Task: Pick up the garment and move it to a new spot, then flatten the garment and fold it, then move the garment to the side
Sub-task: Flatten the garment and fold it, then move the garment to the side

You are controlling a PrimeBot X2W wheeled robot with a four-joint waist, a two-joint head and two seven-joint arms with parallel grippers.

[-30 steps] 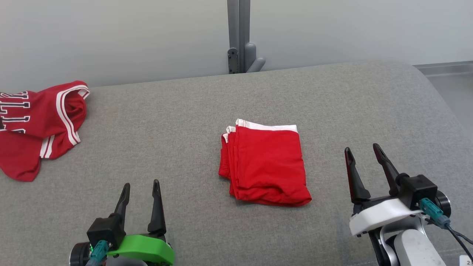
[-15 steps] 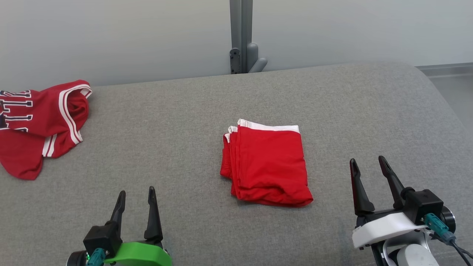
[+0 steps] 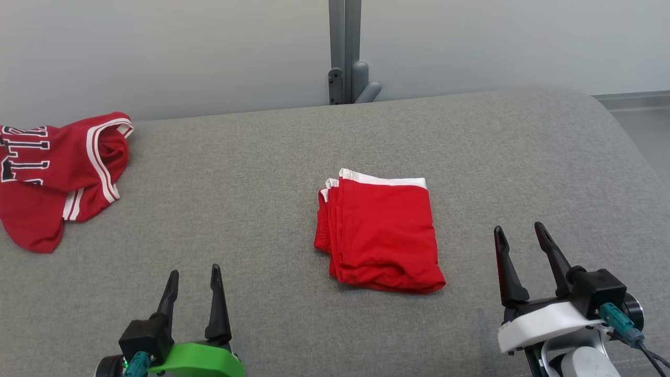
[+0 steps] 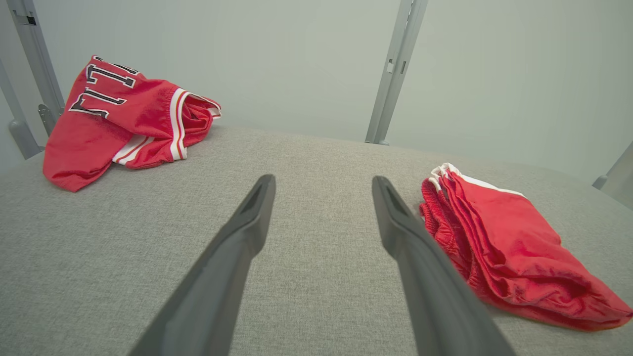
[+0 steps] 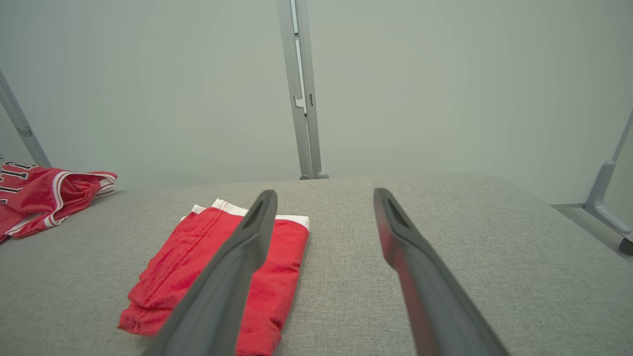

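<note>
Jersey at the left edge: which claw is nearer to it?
Left. The left claw sits nearer the robot and right of the jersey; the right claw is much farther right, past the shorts.

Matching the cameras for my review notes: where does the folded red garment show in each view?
Head view: folded red garment at centre, slightly right.
Left wrist view: garment at the right edge, middle to low.
Right wrist view: garment at lower left.
Shared landmark: grey post at the back wall, upper middle in all three.
</note>
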